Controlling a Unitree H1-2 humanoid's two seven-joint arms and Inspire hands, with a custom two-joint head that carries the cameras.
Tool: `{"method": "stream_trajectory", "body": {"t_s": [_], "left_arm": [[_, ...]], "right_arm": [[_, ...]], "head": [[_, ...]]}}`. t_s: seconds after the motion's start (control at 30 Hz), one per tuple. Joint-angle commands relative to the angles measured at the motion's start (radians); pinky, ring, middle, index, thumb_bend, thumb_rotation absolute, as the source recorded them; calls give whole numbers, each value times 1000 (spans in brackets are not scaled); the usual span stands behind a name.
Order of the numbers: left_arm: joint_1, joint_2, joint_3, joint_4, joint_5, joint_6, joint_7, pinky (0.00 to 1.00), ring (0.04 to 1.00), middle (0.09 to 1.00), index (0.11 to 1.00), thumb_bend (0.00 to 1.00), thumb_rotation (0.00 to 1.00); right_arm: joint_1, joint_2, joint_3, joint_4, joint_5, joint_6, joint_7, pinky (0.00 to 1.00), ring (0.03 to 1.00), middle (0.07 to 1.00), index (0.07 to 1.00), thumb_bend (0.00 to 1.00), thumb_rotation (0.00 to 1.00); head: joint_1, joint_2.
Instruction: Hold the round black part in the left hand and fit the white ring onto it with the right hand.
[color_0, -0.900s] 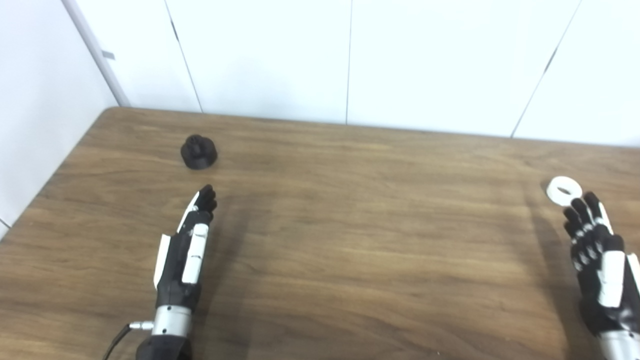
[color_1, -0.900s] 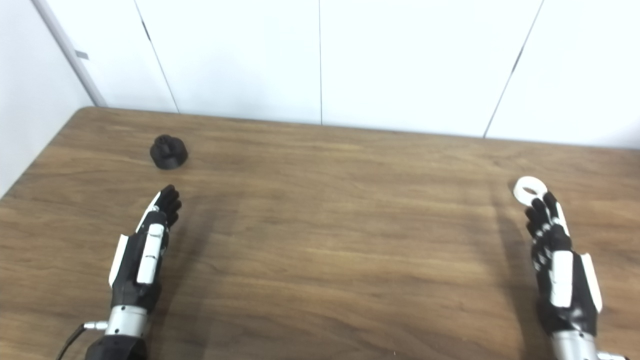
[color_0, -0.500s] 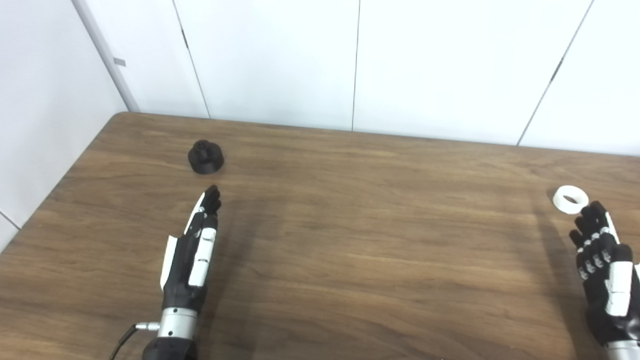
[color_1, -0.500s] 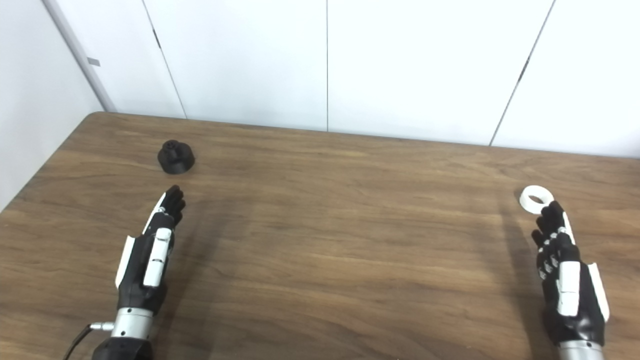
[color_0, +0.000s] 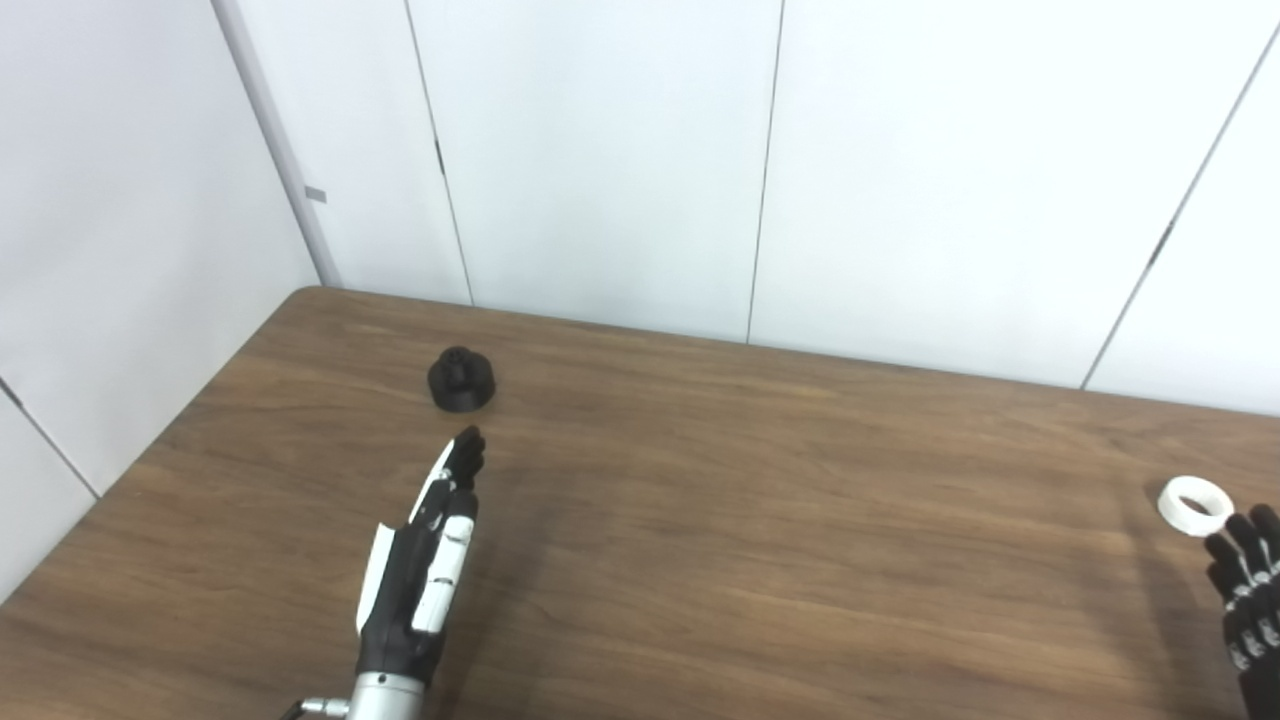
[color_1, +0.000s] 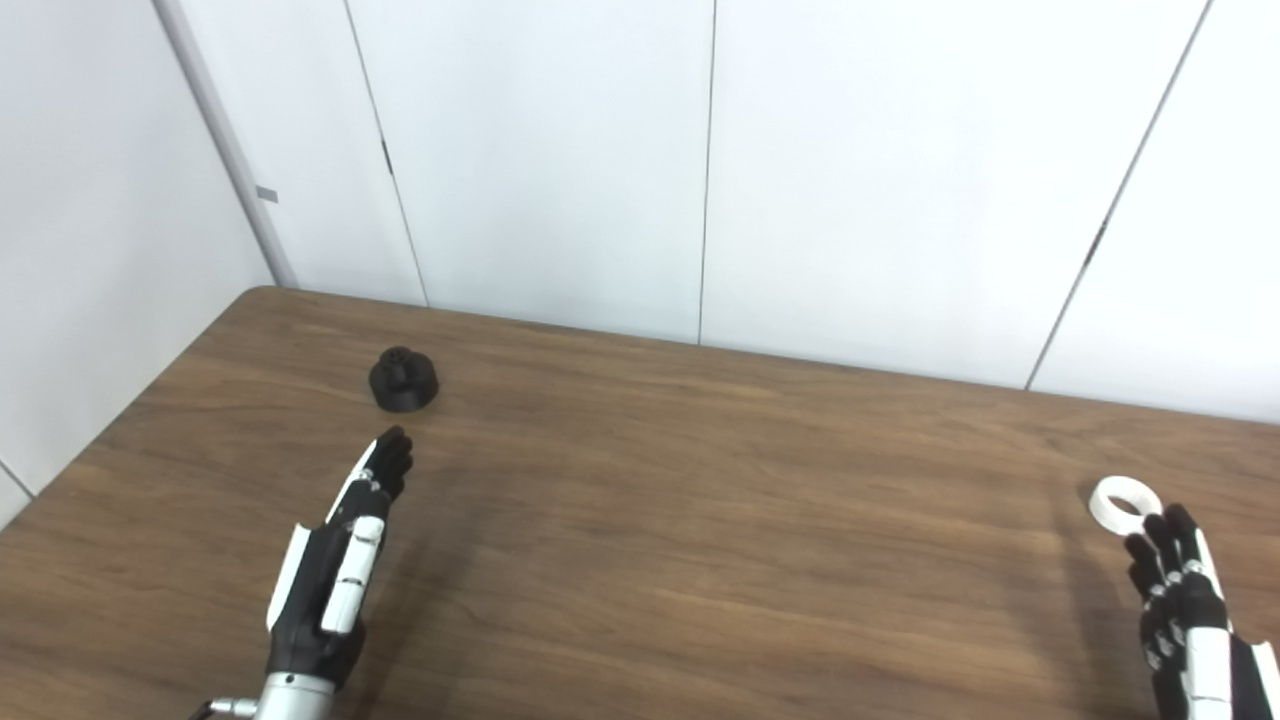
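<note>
The round black part (color_0: 461, 379) sits on the wooden table (color_0: 760, 520) at the far left. My left hand (color_0: 427, 570) is open, fingers stretched forward, its fingertips a short way in front of the part and apart from it. The white ring (color_0: 1194, 505) lies flat on the table at the right. My right hand (color_1: 1180, 620) is open and empty, cut by the picture's lower right corner, its fingertips just short of the ring.
White wall panels (color_0: 600, 150) stand right behind the table's far edge and along its left side. The table's rounded far-left corner (color_0: 300, 295) lies near the black part.
The camera has tilted upward, so the whole scene sits lower in the picture. Both hands stay open and hold about the same places relative to the part and the ring.
</note>
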Motion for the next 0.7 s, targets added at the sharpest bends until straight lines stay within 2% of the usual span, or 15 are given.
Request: {"method": "stream_trajectory", "body": {"t_s": [0.0,0.4,0.53,0.6,0.63,0.67], "left_arm": [[32,-59,-20,105,7,-17,13,996,964,955,963,497,867],[33,-57,-14,97,-5,-5,12,1000,969,960,961,514,839],[32,-55,-11,92,-6,1,12,1000,973,958,963,532,738],[38,-56,-8,74,-1,21,19,1000,974,958,967,541,617],[46,-63,-3,46,-4,53,28,1000,970,954,962,559,576],[52,-67,0,22,-8,79,34,1000,973,948,954,570,490]], "right_arm": [[60,31,12,106,-5,-28,2,1000,964,981,1000,471,1000],[64,30,14,95,-3,-17,1,1000,952,970,994,477,1000],[65,30,14,95,-8,-19,-2,994,950,970,996,471,1000],[67,31,12,91,-5,-13,-4,991,948,967,993,473,1000],[69,31,12,86,-4,-9,-5,992,949,967,993,478,1000],[70,31,11,84,-2,-10,-4,995,949,968,992,475,1000]], "head": [[-1,1],[-35,10],[-41,8],[-47,9],[-51,9],[-51,9]]}}
